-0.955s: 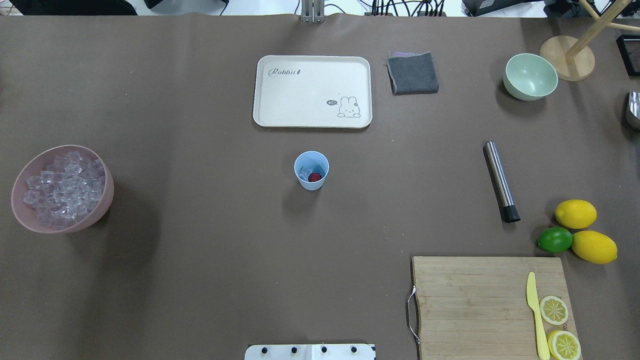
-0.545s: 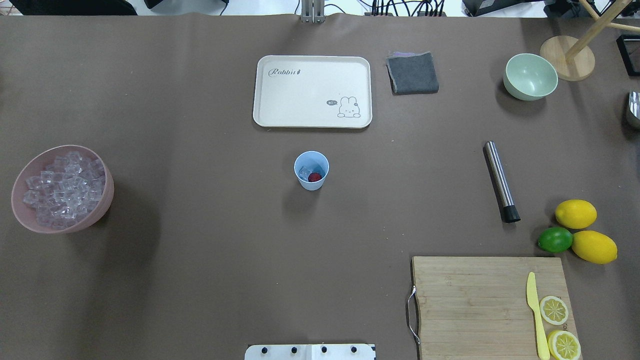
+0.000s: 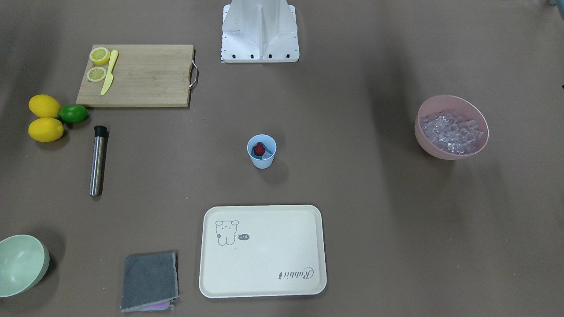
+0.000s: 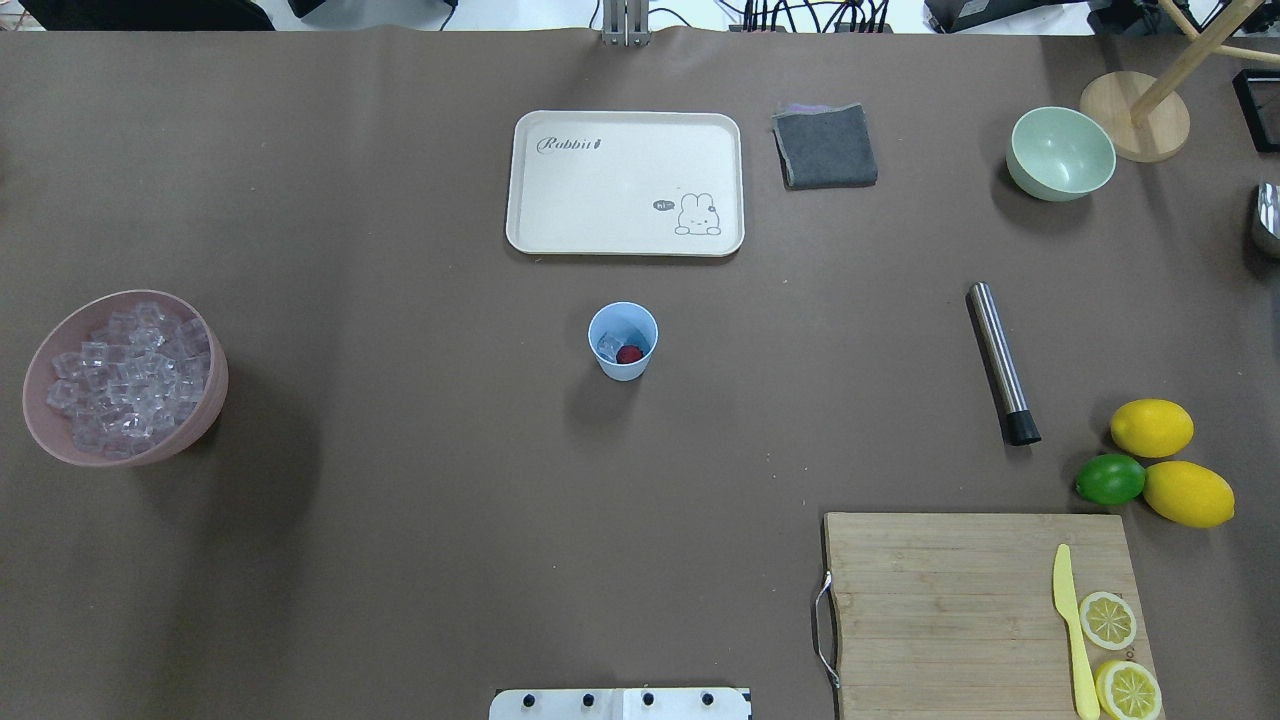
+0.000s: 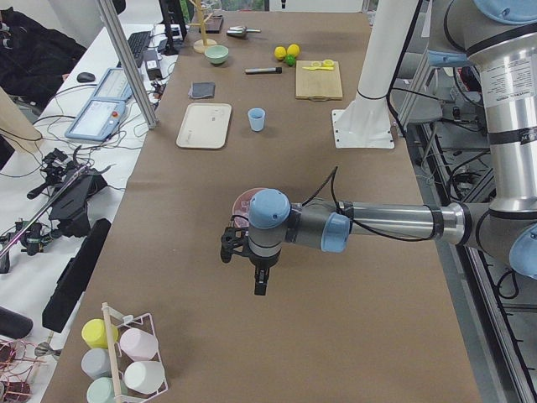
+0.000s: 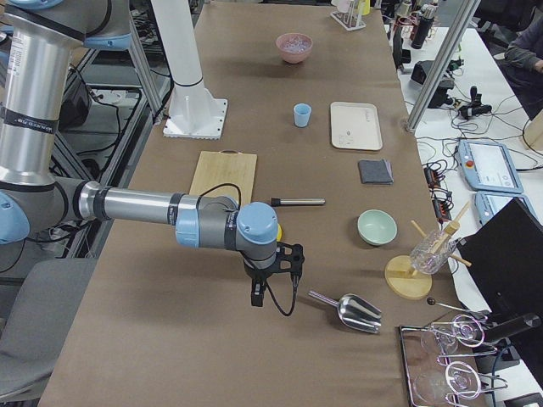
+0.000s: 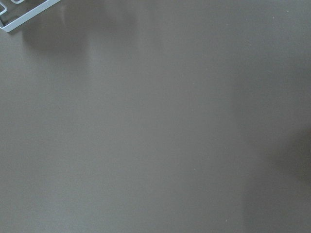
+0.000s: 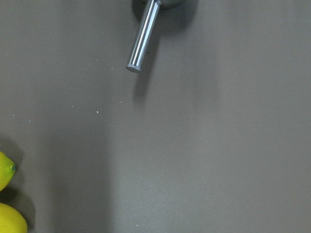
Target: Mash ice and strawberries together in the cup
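I am looking over a brown counter [image 4: 400, 250], with cables [image 4: 800, 15] trailing beyond its far edge. Leftmost, the pink bowl [image 4: 215, 385] is holding ice [image 4: 130, 375]; the cup [image 4: 623, 370] is standing mid-counter with the strawberry [image 4: 629, 354] inside; a steel rod [image 4: 1000, 360] is lying well to the right. I cannot tell whether the left gripper [image 5: 262, 281] or right gripper [image 6: 257, 297] is parted.

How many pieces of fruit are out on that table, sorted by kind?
Whole lemons: 2
Lime: 1
Cut lemon pieces: 2
Strawberry: 1
Total: 6
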{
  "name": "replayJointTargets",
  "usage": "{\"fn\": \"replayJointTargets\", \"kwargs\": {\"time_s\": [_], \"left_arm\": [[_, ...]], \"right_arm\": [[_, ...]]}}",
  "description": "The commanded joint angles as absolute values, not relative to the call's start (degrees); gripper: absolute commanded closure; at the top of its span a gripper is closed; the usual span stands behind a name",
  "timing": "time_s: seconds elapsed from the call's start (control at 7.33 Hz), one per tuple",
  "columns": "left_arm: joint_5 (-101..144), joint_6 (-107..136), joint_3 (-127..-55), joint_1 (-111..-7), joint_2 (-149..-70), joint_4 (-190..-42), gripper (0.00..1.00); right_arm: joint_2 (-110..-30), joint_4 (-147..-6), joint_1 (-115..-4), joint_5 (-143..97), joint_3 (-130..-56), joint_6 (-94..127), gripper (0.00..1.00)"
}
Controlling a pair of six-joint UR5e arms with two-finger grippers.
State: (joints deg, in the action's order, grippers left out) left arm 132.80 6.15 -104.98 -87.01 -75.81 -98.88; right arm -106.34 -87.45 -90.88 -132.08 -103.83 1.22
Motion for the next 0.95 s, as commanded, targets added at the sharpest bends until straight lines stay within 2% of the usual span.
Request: {"fn": "replayJointTargets", "kwargs": {"time_s": [0.0,0.82], "left_arm": [[132.8,6.2,-104.9,-87.0,-75.8,-98.9,0.01],[132.8,6.2,-104.9,-86.9,-75.7,-98.8,0.01]], "right_arm": [[-106.3,-87.5,-90.9,-132.1,-104.7,1.1,0.0],[-106.3,-88.0,-90.9,-131.8,-106.2,1.2,0.0]]}}
